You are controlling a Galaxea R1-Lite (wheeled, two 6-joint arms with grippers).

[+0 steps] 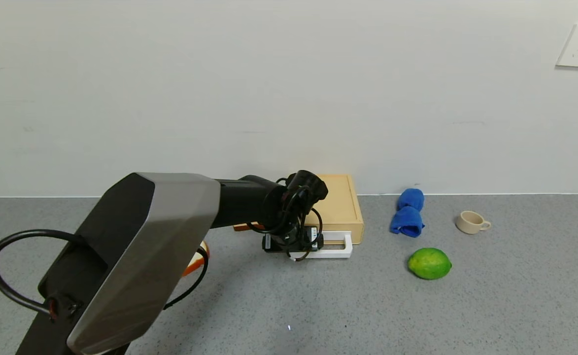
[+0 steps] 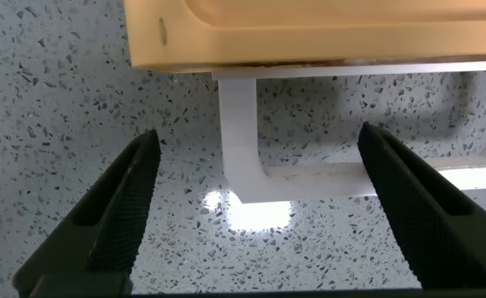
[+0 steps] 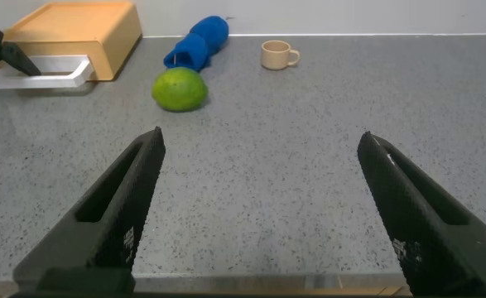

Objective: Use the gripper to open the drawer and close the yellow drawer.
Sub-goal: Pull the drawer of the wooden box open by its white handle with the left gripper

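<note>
Covering the near-left corner of the yellow drawer (image 1: 340, 204) in the head view, the left arm hides the case's left side and the left end of the white handle (image 1: 335, 246); an orange-and-tan object (image 1: 197, 261) behind the arm is too far hidden to identify.

- Yellow drawer: by the back wall on the grey table (image 1: 367, 305), front facing the robot, handle sticking out above the tabletop. From these views, whether the tray sits fully in its case cannot be told.
- Left gripper (image 2: 255, 211): lowered over the handle's left end. Jaws spread wide, one on each side of the handle's corner, neither touching it; nothing held.
- Right gripper (image 3: 259, 211): out of the head view, hovering above bare table well short of the drawer. Jaws spread wide, holding nothing.
- Other items, right of the drawer: blue cloth (image 1: 408, 213), small beige cup (image 1: 471, 222), green lime (image 1: 429, 263), all apart from one another.
</note>
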